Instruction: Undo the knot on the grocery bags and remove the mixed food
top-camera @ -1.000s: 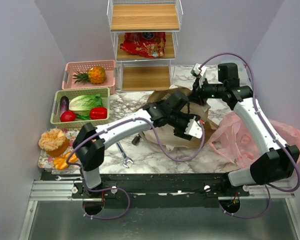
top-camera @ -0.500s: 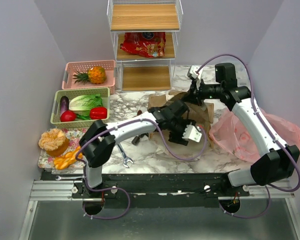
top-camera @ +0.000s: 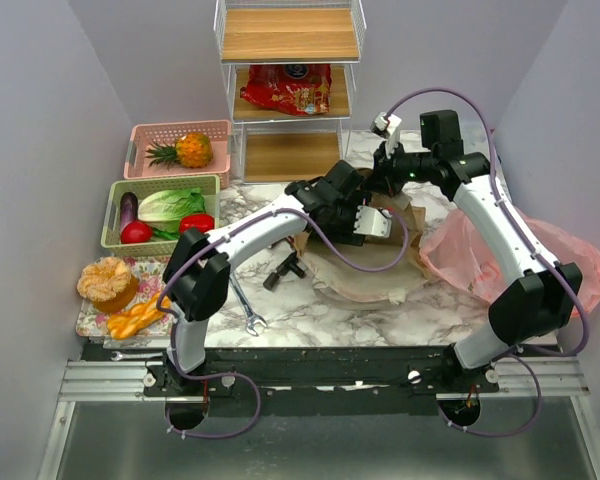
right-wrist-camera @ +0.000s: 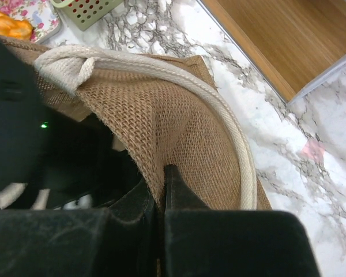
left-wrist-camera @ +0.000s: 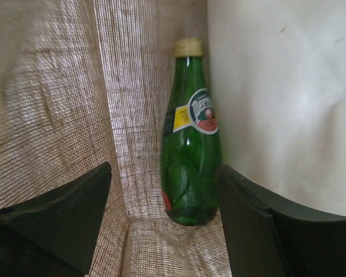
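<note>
Looks nearly done. Already out: lettuce point(top-camera: 170, 205) in the green basket point(top-camera: 165, 181), bun point(top-camera: 105, 280) on the tray point(top-camera: 85, 322), snack packet point(top-camera: 287, 88) on the shelf point(top-camera: 242, 109). Left to fetch: green bottle point(left-wrist-camera: 189, 138), deep inside the brown bag point(top-camera: 380, 278) on the counter point(top-camera: 310, 312). Left fingers point(left-wrist-camera: 52, 213) spread wide either side of it, not touching. Right fingers point(right-wrist-camera: 230, 242) pinched tight on the bag's rim. Pink bag point(top-camera: 480, 255) slack at the right, no knot to see.

Two bags: one brown bag point(top-camera: 360, 288), one pink bag point(top-camera: 458, 262). Two baskets: one pink basket point(top-camera: 140, 135), one green basket point(top-camera: 111, 215). One pineapple point(top-camera: 192, 150). One lettuce point(top-camera: 168, 206), one eggplant point(top-camera: 128, 207), one round red vegetable point(top-camera: 135, 233), one blocky red vegetable point(top-camera: 196, 224). One green bottle point(left-wrist-camera: 190, 156). One snack packet point(top-camera: 288, 88). One bun point(top-camera: 106, 280), one tray point(top-camera: 85, 325). Orange pieces point(top-camera: 135, 320): too bunched to count. One rack point(top-camera: 290, 45), three shelves.
</note>
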Available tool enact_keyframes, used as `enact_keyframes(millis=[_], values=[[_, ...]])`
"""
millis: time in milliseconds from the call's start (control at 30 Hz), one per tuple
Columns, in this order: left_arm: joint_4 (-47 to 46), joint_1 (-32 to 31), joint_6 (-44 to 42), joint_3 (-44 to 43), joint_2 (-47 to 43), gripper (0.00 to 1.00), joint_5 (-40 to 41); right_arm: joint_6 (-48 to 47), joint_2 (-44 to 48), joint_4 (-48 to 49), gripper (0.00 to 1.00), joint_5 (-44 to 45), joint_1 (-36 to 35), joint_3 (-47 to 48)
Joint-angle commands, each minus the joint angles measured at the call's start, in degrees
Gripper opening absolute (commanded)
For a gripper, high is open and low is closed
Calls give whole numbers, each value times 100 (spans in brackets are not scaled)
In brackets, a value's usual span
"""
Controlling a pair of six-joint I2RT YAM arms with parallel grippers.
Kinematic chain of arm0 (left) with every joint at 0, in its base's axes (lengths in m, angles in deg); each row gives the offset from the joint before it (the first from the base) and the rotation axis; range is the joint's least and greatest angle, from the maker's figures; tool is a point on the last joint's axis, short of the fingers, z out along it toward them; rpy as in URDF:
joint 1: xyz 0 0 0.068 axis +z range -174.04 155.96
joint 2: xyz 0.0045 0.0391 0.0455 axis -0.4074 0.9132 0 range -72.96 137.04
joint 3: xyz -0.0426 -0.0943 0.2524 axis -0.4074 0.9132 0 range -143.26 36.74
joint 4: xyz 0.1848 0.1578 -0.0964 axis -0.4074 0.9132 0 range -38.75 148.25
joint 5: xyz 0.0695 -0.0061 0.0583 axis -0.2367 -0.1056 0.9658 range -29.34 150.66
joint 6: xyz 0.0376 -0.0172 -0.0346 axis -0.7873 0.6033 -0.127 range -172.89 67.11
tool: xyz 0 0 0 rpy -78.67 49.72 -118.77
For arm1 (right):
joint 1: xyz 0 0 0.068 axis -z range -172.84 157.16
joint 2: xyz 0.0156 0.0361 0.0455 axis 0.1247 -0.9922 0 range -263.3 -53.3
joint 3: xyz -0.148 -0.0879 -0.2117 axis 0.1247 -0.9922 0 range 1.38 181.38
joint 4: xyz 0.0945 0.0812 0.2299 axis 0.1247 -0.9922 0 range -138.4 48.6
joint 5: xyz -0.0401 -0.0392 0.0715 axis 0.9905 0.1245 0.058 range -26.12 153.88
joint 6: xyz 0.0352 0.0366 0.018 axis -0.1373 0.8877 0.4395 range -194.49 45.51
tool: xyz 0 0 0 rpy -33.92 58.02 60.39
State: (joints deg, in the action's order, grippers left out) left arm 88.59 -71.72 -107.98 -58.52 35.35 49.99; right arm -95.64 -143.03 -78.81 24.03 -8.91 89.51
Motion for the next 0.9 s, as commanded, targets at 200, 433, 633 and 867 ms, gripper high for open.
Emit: enact_keyframes(millis=[200, 433, 633, 867], values=[[681, 230, -564, -930, 1411, 79, 1208, 270, -71, -144, 1, 309, -25, 275], [1135, 329, -843, -1299, 2032, 87, 1177, 291, -255, -215, 1, 364, -23, 414], [1078, 408, -1149, -1395, 2335, 83, 1130, 242, -383, -190, 1, 408, -21, 463], [2532, 422, -1616, -2400, 2827, 71, 857, 119, -558, -144, 1, 501, -19, 574]])
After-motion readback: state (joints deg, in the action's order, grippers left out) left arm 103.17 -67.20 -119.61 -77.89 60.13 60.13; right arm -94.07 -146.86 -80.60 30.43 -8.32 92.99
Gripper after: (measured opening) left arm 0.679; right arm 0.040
